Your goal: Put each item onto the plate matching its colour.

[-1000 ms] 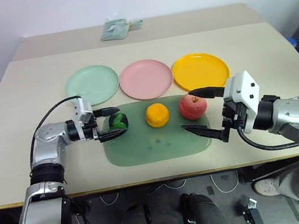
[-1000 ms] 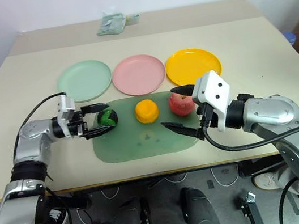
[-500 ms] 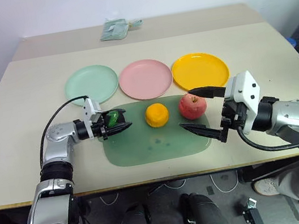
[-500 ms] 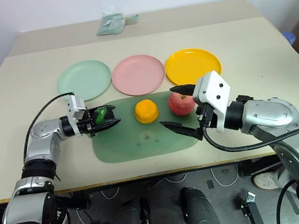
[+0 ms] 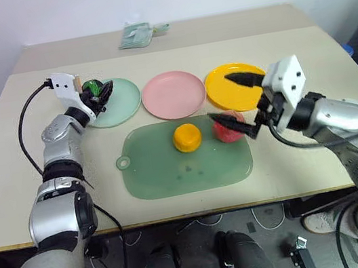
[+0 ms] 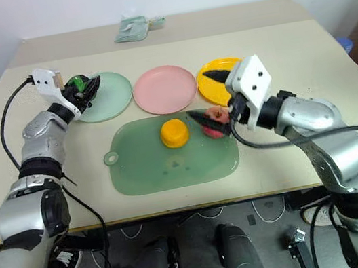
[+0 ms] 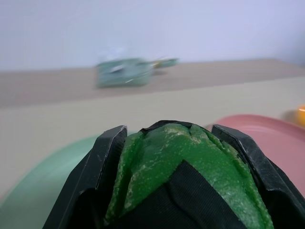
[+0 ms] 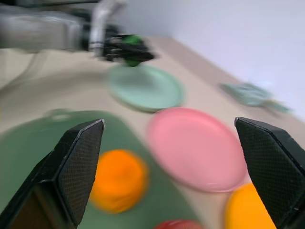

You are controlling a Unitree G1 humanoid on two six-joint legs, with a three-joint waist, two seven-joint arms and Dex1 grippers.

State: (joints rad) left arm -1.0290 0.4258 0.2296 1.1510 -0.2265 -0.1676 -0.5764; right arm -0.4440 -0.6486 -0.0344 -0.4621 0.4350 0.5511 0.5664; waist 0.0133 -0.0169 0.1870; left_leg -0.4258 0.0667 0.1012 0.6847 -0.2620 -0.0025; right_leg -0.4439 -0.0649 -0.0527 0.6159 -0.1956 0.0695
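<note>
My left gripper (image 5: 96, 91) is shut on the dark green ball (image 5: 91, 87) and holds it in the air over the left rim of the mint green plate (image 5: 121, 102). Both black fingers (image 7: 102, 162) press the ball (image 7: 176, 167) from either side. The pink plate (image 5: 174, 94) and yellow plate (image 5: 234, 94) lie in a row to its right. On the green mat (image 5: 188, 167) sit the orange-yellow fruit (image 5: 187, 137) and the pinkish-red apple (image 5: 229, 131). My right gripper (image 5: 234, 101) hangs open above the apple; its lower finger partly hides the apple, and its upper finger is over the yellow plate.
A crumpled pale green packet (image 5: 138, 35) lies at the back of the table, beyond the plates. A black cable (image 5: 26, 125) loops from my left wrist over the table's left side. The table's near edge runs just in front of the mat.
My left gripper closed on the green ball, lifted it off the mat and carried it back and left to the mint green plate. My right gripper moved toward the plates and up over the apple, still open.
</note>
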